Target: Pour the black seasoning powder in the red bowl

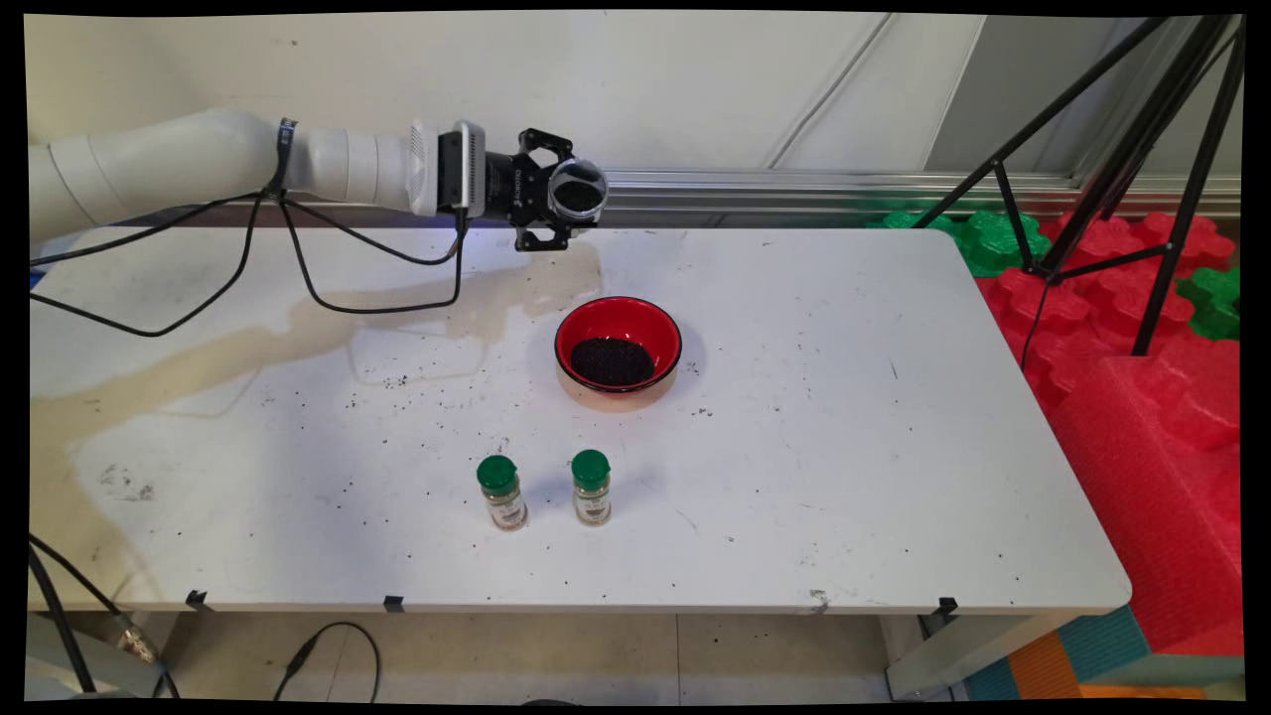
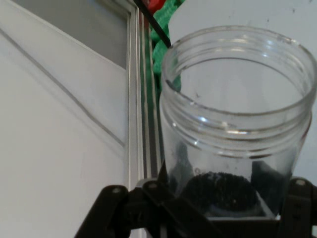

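My gripper (image 1: 571, 194) is raised above the table's far side, pointing sideways to the right, and is shut on a clear open-mouthed jar (image 1: 578, 189). In the hand view the jar (image 2: 237, 124) fills the right half, lidless, with a small heap of dark grains (image 2: 220, 191) left at its bottom. Below and to the right of the gripper stands a red bowl (image 1: 618, 343) with a black rim, holding a mound of the same dark grains (image 1: 612, 361). The jar is apart from the bowl, well above the table (image 1: 844, 447).
Two small spice bottles with green caps stand near the front: one on the left (image 1: 501, 492), one on the right (image 1: 592, 487). Dark specks are scattered over the table. A black tripod (image 1: 1112, 169) and red and green foam blocks (image 1: 1152, 397) are at the right.
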